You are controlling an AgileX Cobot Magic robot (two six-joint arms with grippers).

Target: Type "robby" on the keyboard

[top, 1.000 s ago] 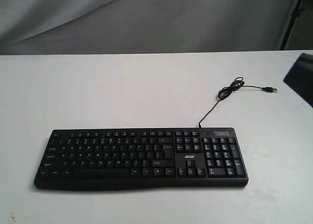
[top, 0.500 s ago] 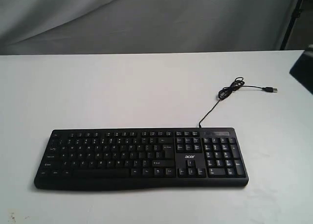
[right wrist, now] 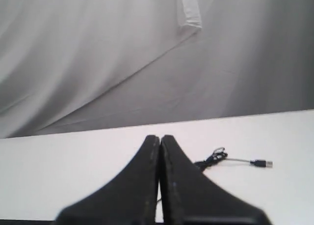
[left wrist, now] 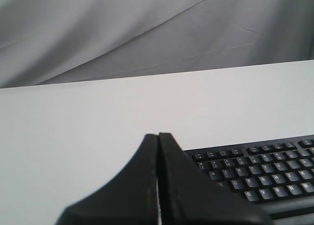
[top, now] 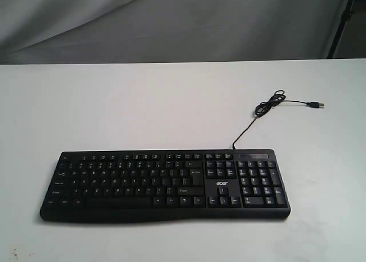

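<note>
Gone from the exterior view's right edge is my right arm. My left gripper (left wrist: 158,135) and right gripper (right wrist: 160,136) are closed, empty, well clear of the keyboard (top: 166,182) lying flat on the table (top: 143,102). Whether any of the 5 letters is typed, I cannot tell.

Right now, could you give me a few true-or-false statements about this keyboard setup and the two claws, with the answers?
1. The keyboard lies flat on the white table. True.
2. Its USB plug sits in a computer. False: it lies loose on the table.
3. The left claw and right claw are both shut. True.
4. A claw is pressing a key. False: neither touches the keyboard.
</note>
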